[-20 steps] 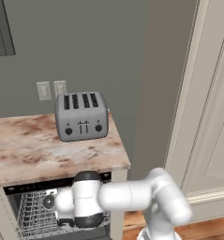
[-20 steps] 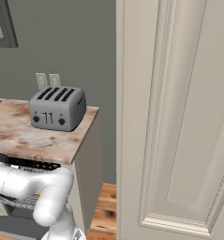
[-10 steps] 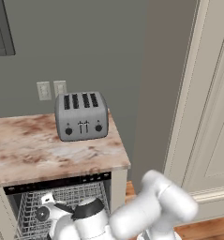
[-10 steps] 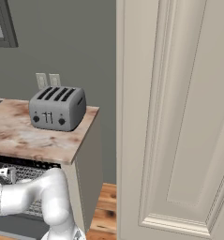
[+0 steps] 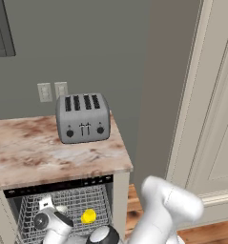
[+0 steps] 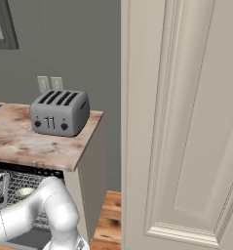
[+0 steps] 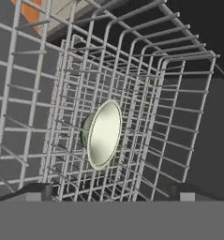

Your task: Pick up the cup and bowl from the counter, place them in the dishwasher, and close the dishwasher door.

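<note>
Grey wall (image 5: 110, 47) backed the scene, with a cream panelled door (image 6: 186, 122) standing at the right and a strip of wooden floor (image 6: 108, 219) below it. Against the wall ran the worktop (image 5: 34, 159), a mottled pinkish-beige slab, carrying a silver four-slot toaster (image 5: 83, 117) near its rear edge, below two wall sockets (image 5: 52, 90). Beneath the slab sat the dishwasher (image 5: 58, 185), its black control strip just under the worktop edge and its cavity exposed. Inside it the grey wire rack (image 5: 94, 202) was in plain sight. The white arm (image 5: 165, 209) reached down low in front of the rack. The pincer (image 7: 112, 193) faced into the wire rack with its two dark tips set wide apart, holding nothing. The bowl (image 7: 101, 134), pale greenish-white, lay inside the rack, upright on its base with its hollow turned upward. The cup (image 5: 88, 216), yellow, rested in the rack to the right of the robot's wrist in the left base view. Whether cup and bowl touched could not be told.
</note>
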